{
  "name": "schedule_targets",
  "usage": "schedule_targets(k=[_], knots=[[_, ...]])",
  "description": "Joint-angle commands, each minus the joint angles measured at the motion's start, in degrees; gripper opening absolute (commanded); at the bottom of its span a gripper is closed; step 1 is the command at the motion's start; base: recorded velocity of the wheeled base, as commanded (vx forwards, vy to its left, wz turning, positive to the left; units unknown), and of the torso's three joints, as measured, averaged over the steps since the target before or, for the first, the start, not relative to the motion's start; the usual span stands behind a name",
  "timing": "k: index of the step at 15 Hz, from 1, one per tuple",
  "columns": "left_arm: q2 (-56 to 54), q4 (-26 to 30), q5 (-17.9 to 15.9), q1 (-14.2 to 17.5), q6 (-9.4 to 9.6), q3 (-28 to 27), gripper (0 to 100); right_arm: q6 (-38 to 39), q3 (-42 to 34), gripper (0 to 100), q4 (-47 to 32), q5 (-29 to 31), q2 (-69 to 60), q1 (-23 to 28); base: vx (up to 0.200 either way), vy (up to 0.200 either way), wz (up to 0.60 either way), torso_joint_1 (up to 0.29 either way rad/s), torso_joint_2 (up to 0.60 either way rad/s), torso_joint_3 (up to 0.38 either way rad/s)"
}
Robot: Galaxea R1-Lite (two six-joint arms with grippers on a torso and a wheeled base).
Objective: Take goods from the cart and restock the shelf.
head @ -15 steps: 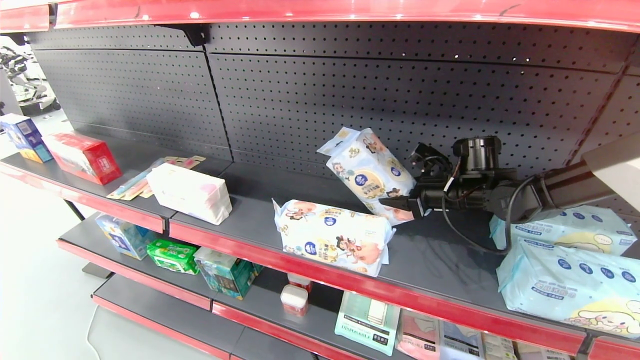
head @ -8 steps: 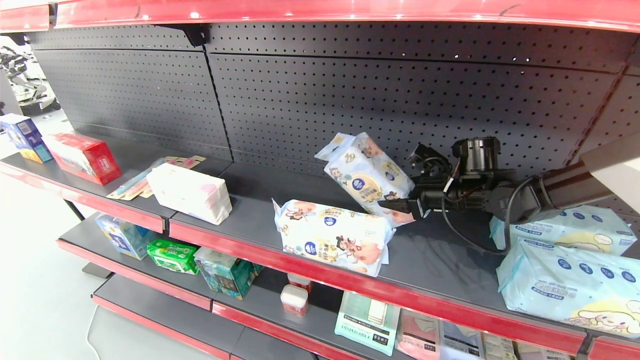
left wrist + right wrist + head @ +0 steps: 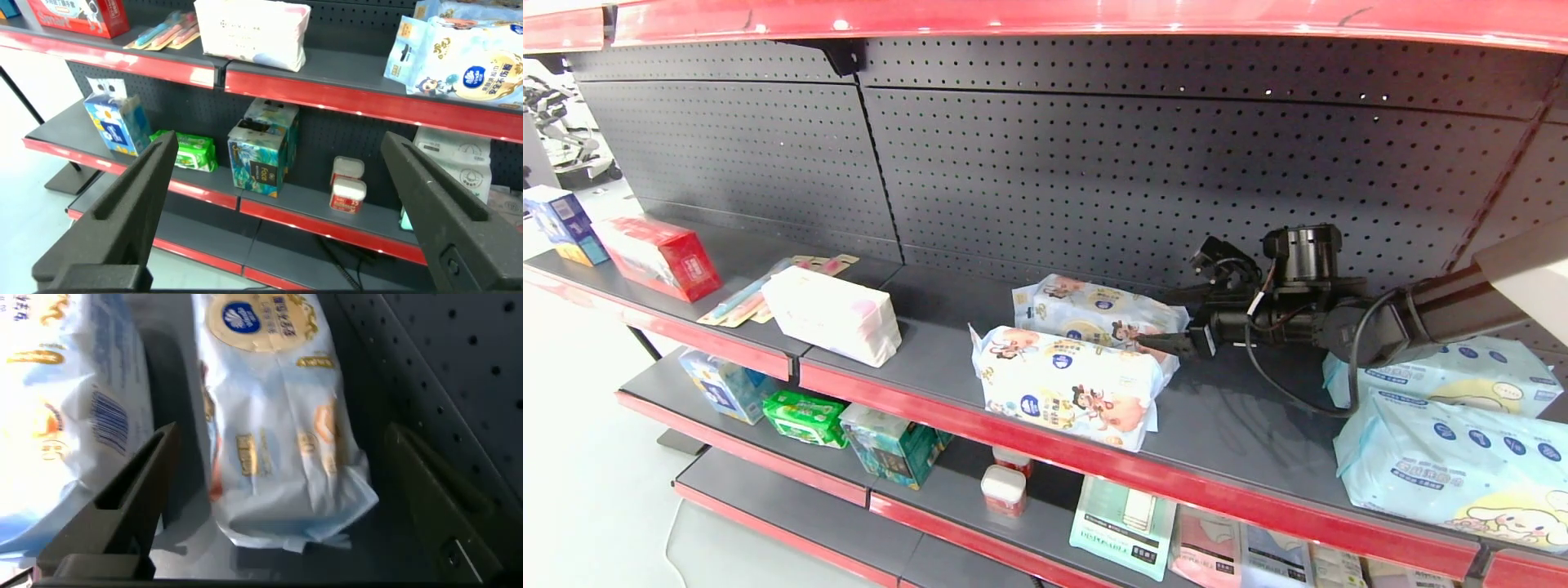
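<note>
Nearest to the robot, the left tool [image 3: 279, 140] hangs in front of the lower shelves [image 3: 270, 204] with its two dark fingers [image 3: 122, 212] spread wide, and it holds nothing. Further in is the dark grey metal shelf [image 3: 1241, 416] with the red front edge. On it a soft white and pale blue pack of wipes with cartoon print [image 3: 1066, 384] lies flat right at the front edge, its long axis along that edge. Just behind it lies a second soft pack of wipes with the same cartoon print [image 3: 1094, 314], also flat on its broad face. Its long axis runs left to right along the shelf, almost parallel to the front pack, and its crimped right end points at the right tool [image 3: 1166, 327]. In the right wrist view a narrow dark gap separates the two packs. The right tool stands at this right end and it is open: its fingers [image 3: 122, 514] are spread wider than the pack, one on each side of the end, and they do not squeeze it. Whether one finger brushes the wrapping I cannot tell. To the right of the arm, large pale blue soft packs [image 3: 1445, 457] lie on the same shelf, and to the left lie a white soft pack [image 3: 833, 314] and a red cardboard box [image 3: 658, 253]. Behind everything stands the black perforated back panel [image 3: 1094, 163].
</note>
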State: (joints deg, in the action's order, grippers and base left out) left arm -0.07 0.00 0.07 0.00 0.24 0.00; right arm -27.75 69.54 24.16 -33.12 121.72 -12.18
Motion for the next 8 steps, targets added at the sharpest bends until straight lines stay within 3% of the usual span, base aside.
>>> schedule_targets(k=[1, 8], knots=[[0.1, 0.0, 0.0, 0.0, 0.02, 0.0, 100, 0.1, -1.2, 100, 0.0, 1.8, -1.1, 0.0, 0.000, 0.000, 0.00, 0.000, 0.00, 0.000], [0.1, 0.0, 0.0, 0.0, 0.02, 0.0, 100, 1.1, -2.2, 100, 0.1, 3.9, -1.4, 0.8, 0.000, 0.000, 0.00, 0.000, 0.00, 0.000]])
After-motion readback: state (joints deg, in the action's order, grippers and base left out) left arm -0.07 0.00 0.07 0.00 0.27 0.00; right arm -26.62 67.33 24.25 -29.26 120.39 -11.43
